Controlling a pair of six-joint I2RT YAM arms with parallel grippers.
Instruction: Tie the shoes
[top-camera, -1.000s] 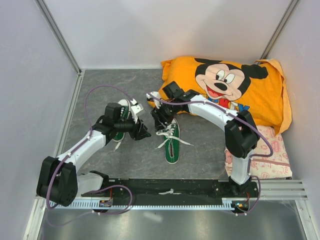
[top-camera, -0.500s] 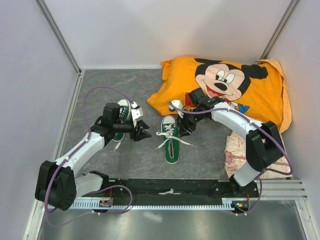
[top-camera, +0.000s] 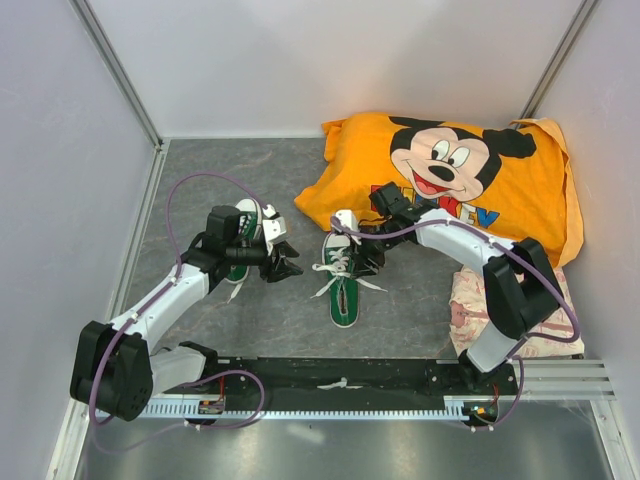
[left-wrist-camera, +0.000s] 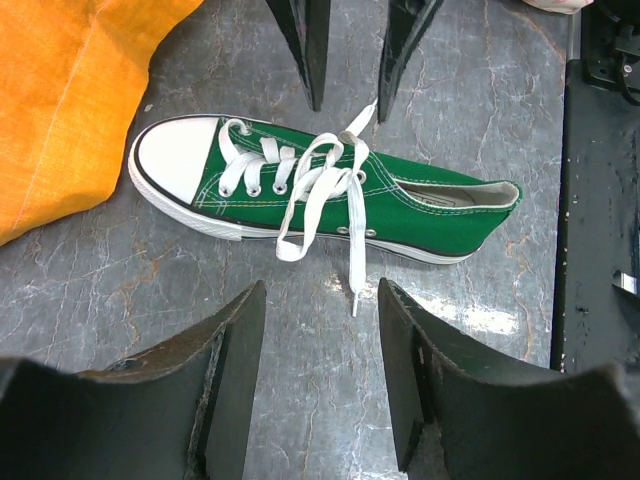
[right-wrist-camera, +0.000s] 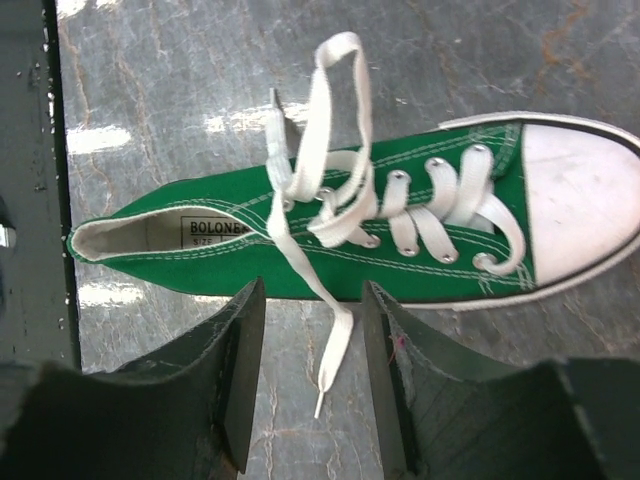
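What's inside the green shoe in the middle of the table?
No foot or object shows in the shoe. Its insole carries a white label reading BOLONE and SIZE. Farther toward the toe, the interior is covered by the canvas and the laces.

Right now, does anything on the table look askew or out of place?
Nothing looks damaged. The laces of the middle shoe lie loose, one end trailing over its side onto the table. The second shoe sits apart, mostly hidden under the left arm. The left claw and right claw are open, holding nothing.
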